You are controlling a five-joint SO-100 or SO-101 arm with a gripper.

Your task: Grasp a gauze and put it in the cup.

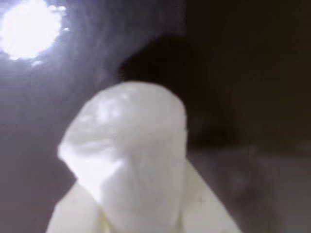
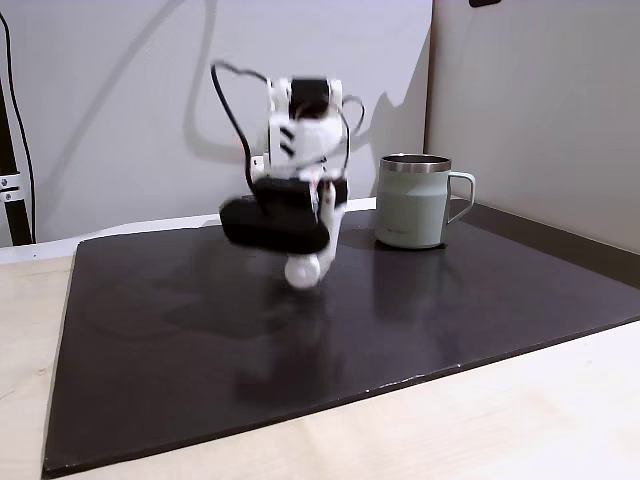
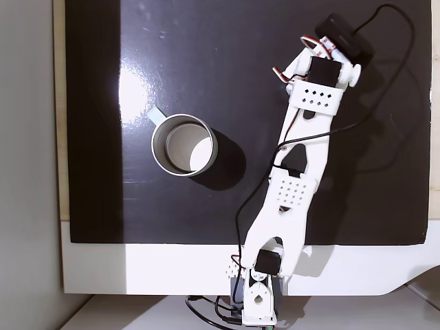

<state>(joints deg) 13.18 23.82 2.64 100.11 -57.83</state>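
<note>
Since our jaws are closed on the gauze (image 1: 129, 155), a soft, light, squashable roll, we judge a gentle mid-body hold safest toward the cup (image 2: 412, 200).

Top-down view. Cup (image 3: 184, 145) stands upright on black mat (image 3: 137, 206), approx. center-left; handle at 10 o'clock, interior pale and bare. White arm (image 3: 295, 185) runs from base (image 3: 256, 302) at 6 o'clock twd. 1 o'clock, well apart from cup. Black cable (image 3: 385, 103) loops over arm. Cup shadow falls at 4 o'clock.
</note>
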